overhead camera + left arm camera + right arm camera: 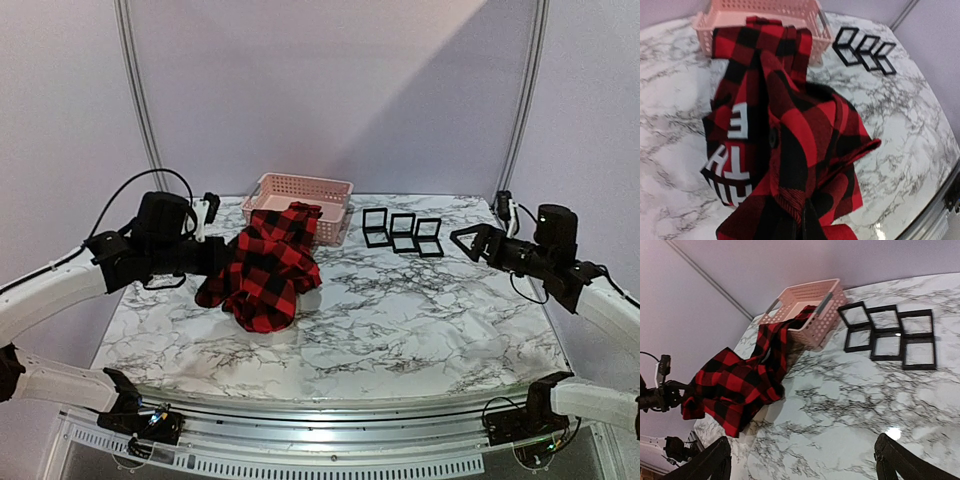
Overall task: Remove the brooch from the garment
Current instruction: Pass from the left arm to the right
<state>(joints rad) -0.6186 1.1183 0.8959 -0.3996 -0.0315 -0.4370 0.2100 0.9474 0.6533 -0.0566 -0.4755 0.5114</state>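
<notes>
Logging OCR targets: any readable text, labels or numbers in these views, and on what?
"THE", likely: white block letters on the shirt, sideways and creased, left wrist view.
Striped lettering below it: folded, unreadable.
No text seen on the basket, frames or table.

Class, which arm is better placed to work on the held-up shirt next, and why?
Right. Its pincer is open, empty and facing the shirt; the left pincer is occupied holding the shirt up. No brooch shows.

The garment (262,268) hangs before the basket (300,181), one end seemingly inside; frames (404,240) lie to its right.
</notes>
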